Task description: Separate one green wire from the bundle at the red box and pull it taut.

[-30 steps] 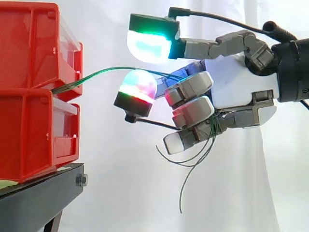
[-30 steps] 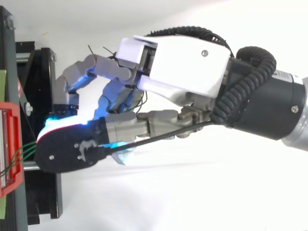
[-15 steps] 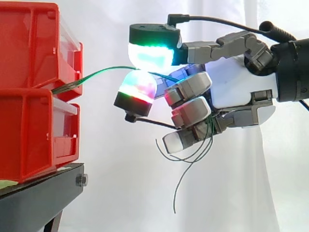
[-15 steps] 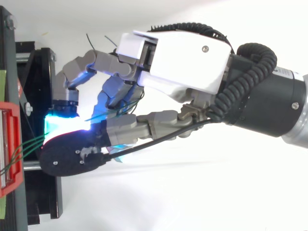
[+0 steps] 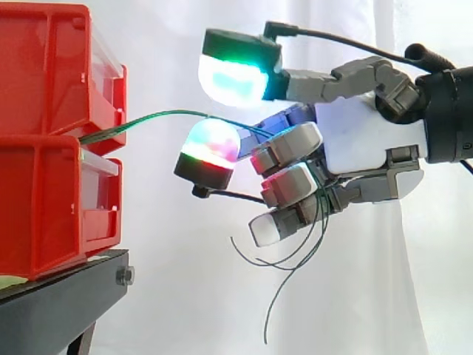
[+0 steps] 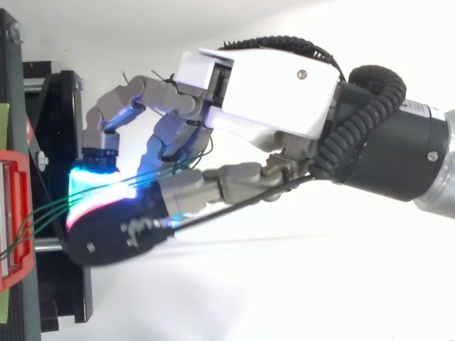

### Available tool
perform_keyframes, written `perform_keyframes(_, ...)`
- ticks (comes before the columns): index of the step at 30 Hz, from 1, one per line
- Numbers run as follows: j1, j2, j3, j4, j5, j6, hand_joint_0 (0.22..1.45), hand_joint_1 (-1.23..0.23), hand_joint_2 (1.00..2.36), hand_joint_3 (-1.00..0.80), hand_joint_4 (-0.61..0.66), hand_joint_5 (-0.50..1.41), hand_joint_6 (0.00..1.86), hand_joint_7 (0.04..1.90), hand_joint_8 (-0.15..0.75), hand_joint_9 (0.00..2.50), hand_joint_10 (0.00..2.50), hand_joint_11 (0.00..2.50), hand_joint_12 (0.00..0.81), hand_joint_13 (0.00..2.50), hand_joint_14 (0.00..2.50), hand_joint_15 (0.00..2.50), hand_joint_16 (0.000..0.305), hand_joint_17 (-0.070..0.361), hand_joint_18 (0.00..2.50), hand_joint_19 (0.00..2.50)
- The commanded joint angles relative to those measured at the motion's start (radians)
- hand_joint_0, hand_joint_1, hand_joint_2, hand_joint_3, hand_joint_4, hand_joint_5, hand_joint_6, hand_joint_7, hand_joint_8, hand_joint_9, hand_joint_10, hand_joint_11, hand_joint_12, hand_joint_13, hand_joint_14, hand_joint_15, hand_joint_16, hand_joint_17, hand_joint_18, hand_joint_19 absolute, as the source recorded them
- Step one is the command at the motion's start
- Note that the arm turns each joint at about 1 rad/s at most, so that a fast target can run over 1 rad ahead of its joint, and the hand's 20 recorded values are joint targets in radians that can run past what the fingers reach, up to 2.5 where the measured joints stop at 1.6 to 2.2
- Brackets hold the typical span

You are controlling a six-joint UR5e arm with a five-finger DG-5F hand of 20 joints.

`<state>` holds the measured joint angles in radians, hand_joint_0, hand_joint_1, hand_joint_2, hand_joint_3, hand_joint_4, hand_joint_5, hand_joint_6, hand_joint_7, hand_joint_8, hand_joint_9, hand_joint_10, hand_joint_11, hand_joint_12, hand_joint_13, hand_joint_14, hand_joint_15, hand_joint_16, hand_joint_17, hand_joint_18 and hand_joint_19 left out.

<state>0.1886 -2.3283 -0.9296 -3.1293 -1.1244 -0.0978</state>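
Far left: red bins (image 5: 48, 140), one stacked on the other, on a black stand (image 5: 66, 299) with a bolt (image 5: 125, 276) in its end face. Top view puts the bin's red rim (image 6: 15, 213) at the left edge, with the stand's black frame just beside it. Green wires (image 5: 159, 115) come out at the seam between upper and lower bin and run right in a shallow upward bow, not dead straight. From above, several strands (image 6: 43, 213) fan slightly on their way to the hand, and I cannot tell any one apart from the rest. A white curtain (image 5: 185, 296) hangs in soft folds behind everything; a plain pale surface (image 6: 284, 298) lies below. Right of centre: hand (image 5: 362, 140), well apart from the bins. The wires pass between a pad glowing green-white (image 5: 233, 78) above and one glowing pink over red (image 5: 212, 142) below. The fingers are only partly curled. Loose wire ends (image 5: 275, 296) dangle beneath the hand in loops.
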Motion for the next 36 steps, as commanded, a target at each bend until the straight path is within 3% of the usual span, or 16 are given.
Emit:
perform_keyframes(1,0.0,0.001,0.0,0.0,0.0,0.001,0.56,-0.38,1.0,-0.5,0.16,-0.21,0.88,0.94,0.302,1.15,0.37,1.54,0.376,1.21,0.02,1.03,0.048,0.109,0.88,0.5)
perform_keyframes(4,0.0,0.001,0.0,-0.003,0.0,0.003,0.6,-0.34,1.0,-0.5,0.18,-0.21,0.88,0.96,0.294,1.17,0.3,1.58,0.369,1.21,0.02,1.03,0.047,0.107,0.87,0.51)
perform_keyframes(11,0.003,0.0,0.0,0.0,0.0,0.0,0.62,-0.65,1.02,-0.23,0.12,-0.22,0.89,0.97,0.291,1.14,0.1,1.59,0.364,1.17,0.02,1.0,0.049,0.109,0.86,0.5)
perform_keyframes(19,0.005,0.001,0.0,0.0,0.0,0.0,0.66,-0.75,1.02,-0.18,0.11,-0.22,0.9,0.94,0.297,1.1,0.08,1.58,0.363,1.15,0.02,0.98,0.048,0.108,0.85,0.49)
perform_keyframes(25,0.005,0.0,0.0,0.0,0.0,0.0,0.71,-0.83,1.02,-0.28,0.14,-0.23,0.9,0.91,0.298,1.07,0.07,1.58,0.359,1.12,0.03,0.96,0.047,0.106,0.83,0.45)
perform_keyframes(30,0.003,0.001,0.0,-0.002,0.0,0.003,0.74,-0.84,1.0,-0.47,0.18,-0.22,0.89,0.9,0.302,1.08,0.06,1.58,0.353,1.11,0.03,0.95,0.047,0.106,0.83,0.44)
perform_keyframes(36,0.0,0.003,0.006,-0.003,0.0,0.001,0.59,-0.75,1.0,-0.5,0.2,-0.22,0.9,0.94,0.314,1.1,0.08,1.58,0.362,1.12,0.03,0.95,0.048,0.108,0.84,0.46)
